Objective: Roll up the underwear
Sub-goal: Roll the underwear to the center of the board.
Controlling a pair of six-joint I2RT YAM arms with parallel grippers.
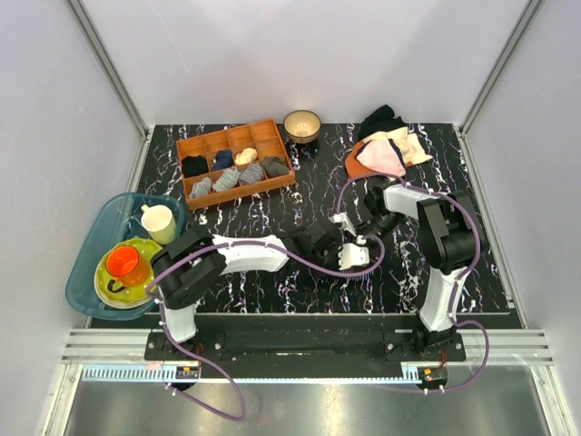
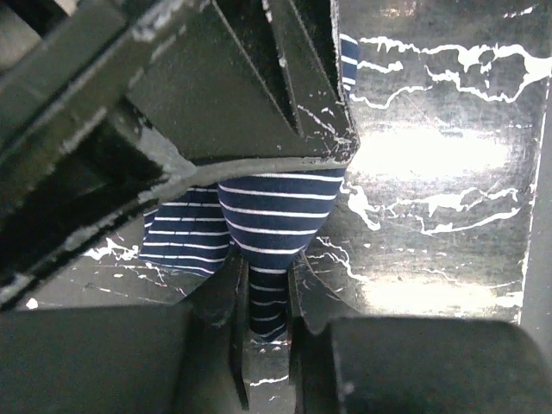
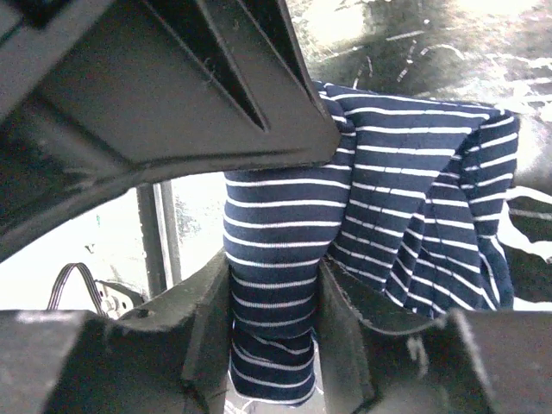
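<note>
Both tools clamped on cloth. My left gripper (image 2: pixel 267 321) is pinched tight on a narrow fold of the dark navy soft-cloth underwear (image 2: pixel 274 220) w/ thin pale stripes. The cloth bulges out above the fingers (image 2: pixel 321 297) and a bit of it sits on the table. The right gripper (image 3: pixel 274 323) is clenched on a thicker bunch of the same garment. The lower end of the cloth pokes out below the fingertips, and the rest is draped to the right w/ a folded edge running down that side.

In the top view the two grippers meet mid-table, right of centre, almost nose to nose, w/ the garment between them. It's too dark there for me to make out its outline.

The black marble-look table (image 1: pixel 272 295) w/ white veins shows bare surface from the grippers to the near edge, and more on the far right beside the right arm. A band of bare top separates the grippers from the orange-brown wooden compartment tray (image 1: pixel 238 193), which sits far-left w/ small cloth rolls in its cells. A small round wooden bowl (image 1: pixel 302 125) sits just right of the tray at the far edge. A pile of pink, cream and black garments (image 1: pixel 388 150) lies at the far-right, near the right arm's elbow. A teal plastic tub (image 1: pixel 89 250) overhangs the left edge, just beside the left arm's base, holding cups and a yellow-green plate.
</note>
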